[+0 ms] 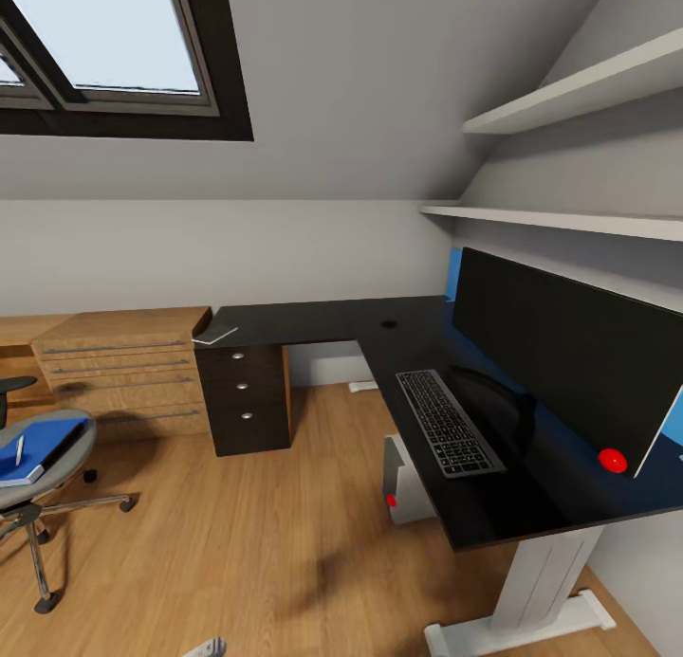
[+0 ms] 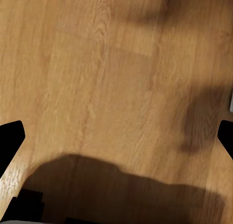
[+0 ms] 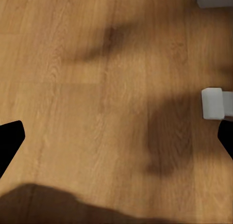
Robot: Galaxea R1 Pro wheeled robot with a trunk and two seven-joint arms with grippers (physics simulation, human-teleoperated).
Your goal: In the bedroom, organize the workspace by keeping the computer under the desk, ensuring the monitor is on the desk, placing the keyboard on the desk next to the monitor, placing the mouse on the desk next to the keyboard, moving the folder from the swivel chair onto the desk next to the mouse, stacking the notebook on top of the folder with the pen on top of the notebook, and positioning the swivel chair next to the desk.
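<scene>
**Desk set, chair still loaded**

The computer sits half hidden under the desk; the swivel chair is cut off. Both the left gripper and right gripper gape wide, empty, over the floor. The keyboard lies beside the monitor; the folder and pen rest on the chair.

Black surface, black monitor, dark grey keyboard, red mouse, blue folder, wood-grain floor.
</scene>
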